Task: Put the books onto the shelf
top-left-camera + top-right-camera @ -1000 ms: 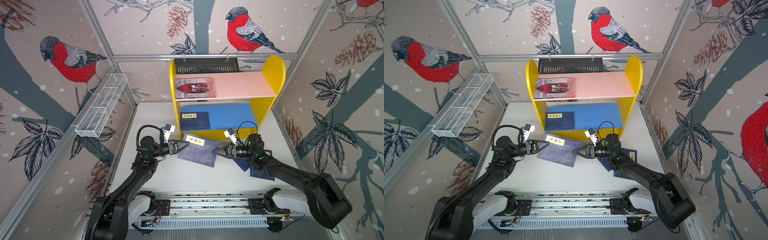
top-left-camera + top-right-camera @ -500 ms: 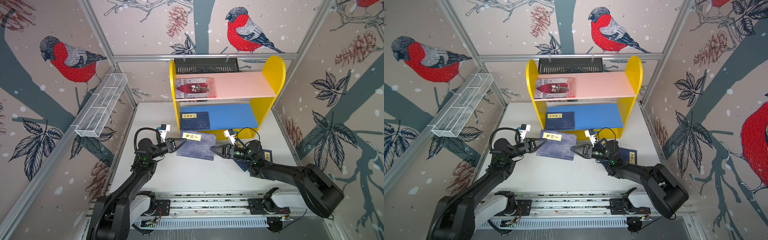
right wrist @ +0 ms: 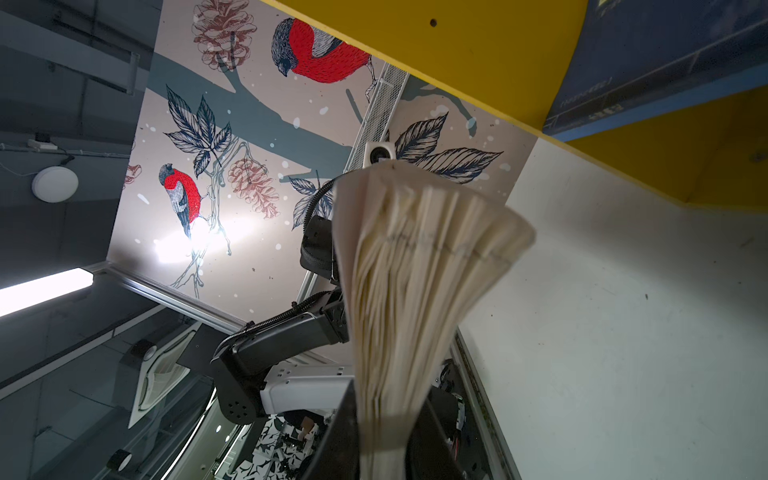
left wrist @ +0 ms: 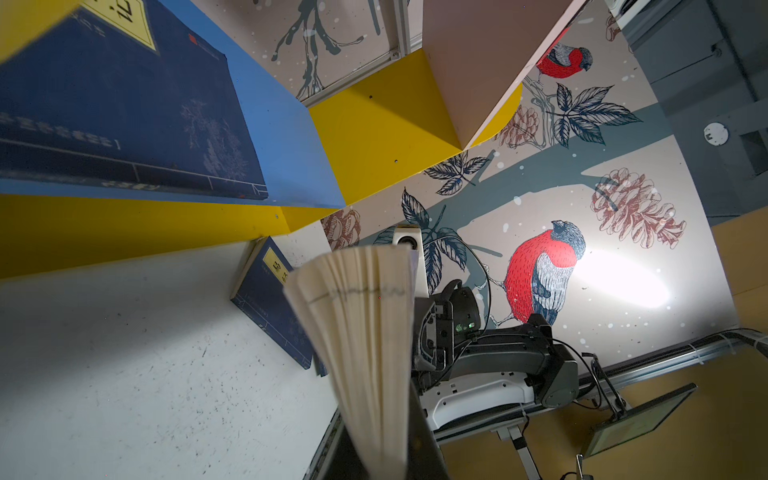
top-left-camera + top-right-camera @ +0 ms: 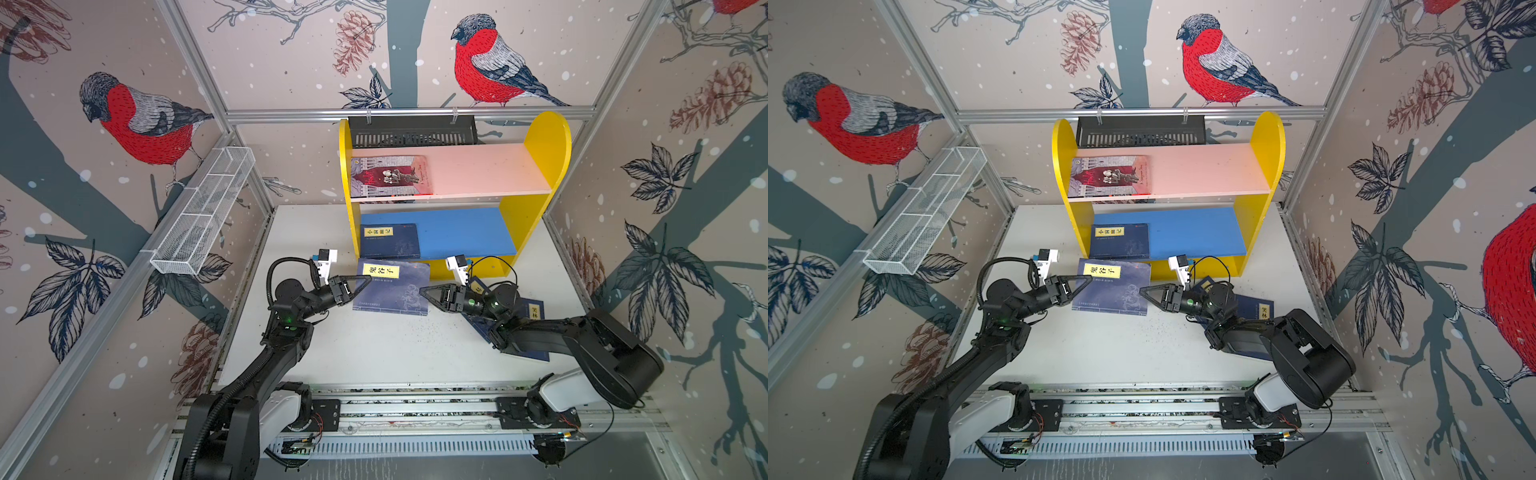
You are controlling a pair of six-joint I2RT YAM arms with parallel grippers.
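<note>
A yellow shelf [image 5: 548, 141] carries a red-grey book [image 5: 390, 176] on its pink board [image 5: 478, 170] and a shelved navy book [image 5: 390, 241] on its blue board [image 5: 461, 230]. Just in front of the shelf, the held navy book [image 5: 395, 291] is clamped at opposite edges by the left gripper [image 5: 363, 282] and right gripper [image 5: 426, 291], probably to stop it flopping.

A book [image 5: 392, 286] sits between left gripper [image 5: 365, 283] and right gripper [image 5: 424, 292] — shelf [image 5: 544, 141] just beyond both, two more books [image 5: 535, 311] behind the right one.
</note>
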